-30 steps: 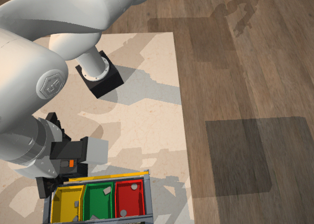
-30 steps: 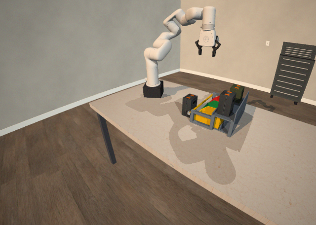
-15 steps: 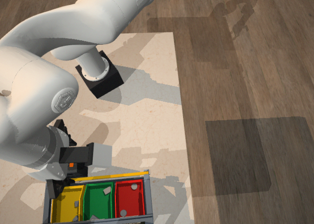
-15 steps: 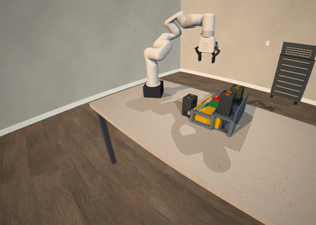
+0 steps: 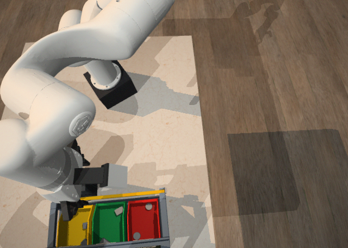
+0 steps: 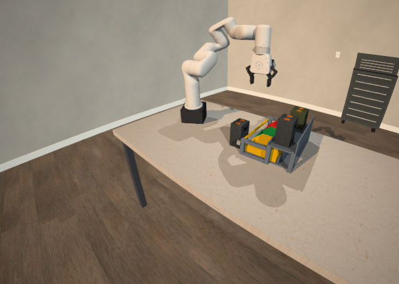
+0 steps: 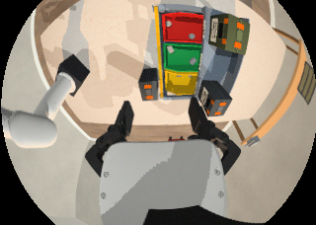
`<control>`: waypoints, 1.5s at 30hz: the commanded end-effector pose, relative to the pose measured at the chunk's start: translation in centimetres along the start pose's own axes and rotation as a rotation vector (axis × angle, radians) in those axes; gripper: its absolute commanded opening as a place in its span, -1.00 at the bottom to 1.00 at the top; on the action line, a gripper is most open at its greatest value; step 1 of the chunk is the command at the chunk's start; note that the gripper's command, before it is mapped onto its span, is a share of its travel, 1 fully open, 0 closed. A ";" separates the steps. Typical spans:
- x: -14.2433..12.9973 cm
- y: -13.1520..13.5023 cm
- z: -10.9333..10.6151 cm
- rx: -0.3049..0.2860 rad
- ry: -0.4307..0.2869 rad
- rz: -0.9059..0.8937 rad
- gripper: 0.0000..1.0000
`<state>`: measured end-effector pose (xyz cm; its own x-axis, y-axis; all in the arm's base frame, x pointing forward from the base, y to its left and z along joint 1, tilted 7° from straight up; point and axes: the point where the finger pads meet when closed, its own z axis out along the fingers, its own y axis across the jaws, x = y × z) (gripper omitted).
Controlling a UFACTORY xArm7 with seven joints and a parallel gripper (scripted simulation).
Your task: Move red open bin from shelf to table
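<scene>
Below and to one side of the wide-open, empty gripper (image 6: 261,78), the red bin (image 5: 143,220) holds two grey discs (image 5: 148,206); its front is hidden.

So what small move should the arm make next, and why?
Probably shift the gripper sideways along the shelf toward the red bin, then lower it. The gripper is open, holds nothing and hangs high above the table. In the top view it sits over the yellow bin, at the opposite end of the row from the red one, with the green bin between.
</scene>
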<state>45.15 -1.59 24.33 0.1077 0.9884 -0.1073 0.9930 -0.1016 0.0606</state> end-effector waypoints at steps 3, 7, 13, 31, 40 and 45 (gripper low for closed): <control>0.0 0.1 3.0 -0.003 0.001 -0.001 1.00; 0.0 0.1 3.0 -0.003 0.001 -0.001 1.00; 0.1 0.1 5.1 -0.003 0.000 -0.001 1.00; 0.1 0.2 11.5 -0.003 0.001 -0.001 1.00; 0.1 0.2 13.7 -0.003 0.001 -0.001 1.00; 0.1 0.2 13.7 -0.003 0.001 -0.001 1.00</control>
<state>45.84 -3.04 10.75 0.1071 0.9885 -0.1070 0.9931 -0.1011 0.0601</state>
